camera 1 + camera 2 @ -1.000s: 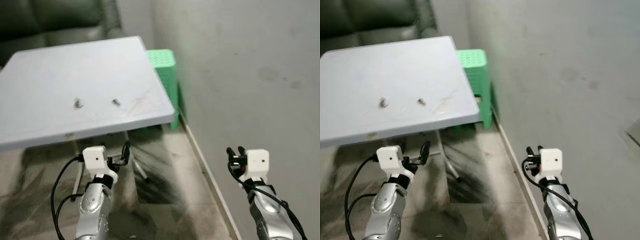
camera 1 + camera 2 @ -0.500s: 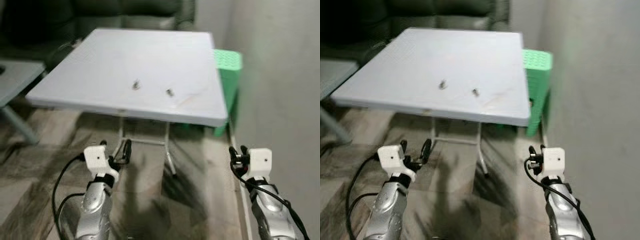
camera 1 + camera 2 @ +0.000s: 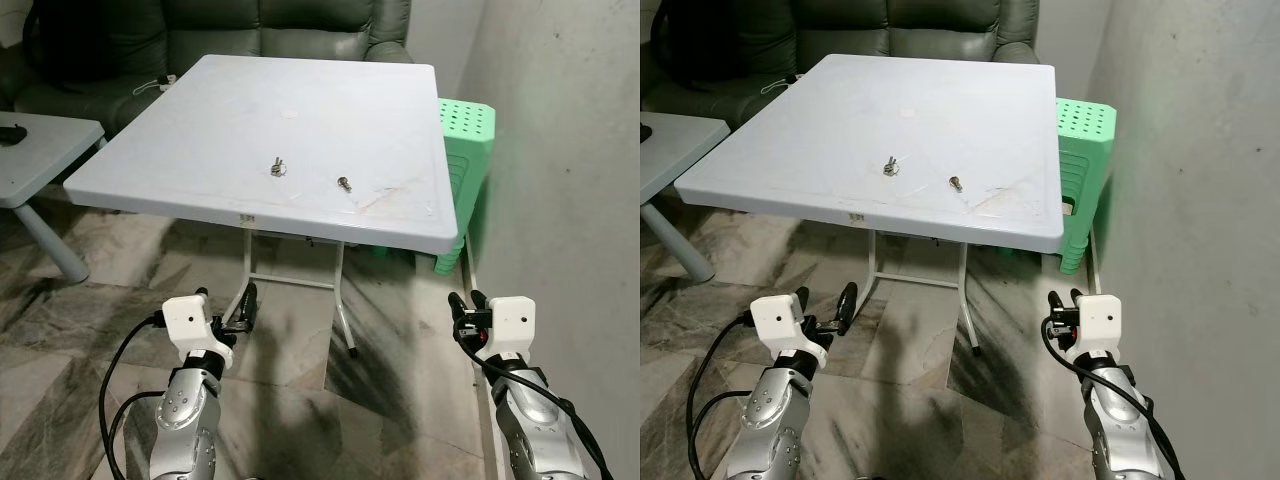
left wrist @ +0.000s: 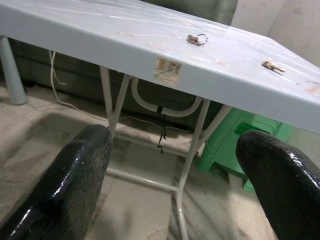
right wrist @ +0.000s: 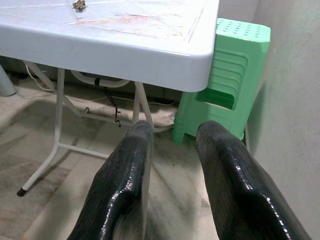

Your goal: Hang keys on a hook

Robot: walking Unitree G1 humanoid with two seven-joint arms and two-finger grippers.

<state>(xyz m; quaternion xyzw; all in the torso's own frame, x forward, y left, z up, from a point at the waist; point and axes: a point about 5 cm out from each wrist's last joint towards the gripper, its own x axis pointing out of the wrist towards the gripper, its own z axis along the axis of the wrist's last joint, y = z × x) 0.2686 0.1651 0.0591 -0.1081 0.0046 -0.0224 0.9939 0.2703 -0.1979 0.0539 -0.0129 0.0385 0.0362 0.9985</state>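
Two small metal pieces lie near the middle of the white folding table [image 3: 180, 150]: a key with a ring [image 3: 277, 168] and a second small key [image 3: 345, 184]. The left wrist view has them as the ringed key [image 4: 197, 39] and the other key [image 4: 273, 66] on the tabletop above. My left gripper [image 3: 226, 300] is held low in front of the table's near edge, open wide and empty. My right gripper [image 3: 464, 302] hangs low by the wall, below the table's right corner. Its fingers [image 5: 125, 175] are a narrow gap apart, with nothing between them.
A green plastic stool [image 3: 465, 140] stands between the table and the grey wall [image 3: 560, 150] on the right. A dark sofa [image 3: 280, 25] is behind the table. A second grey table [image 3: 40, 150] stands at the left. The table's white legs [image 3: 340, 300] rest on the marbled floor.
The whole picture has swung right, so the camera turned. The table now sits squarely ahead and the picture is sharp. Both arms hold the same pose.
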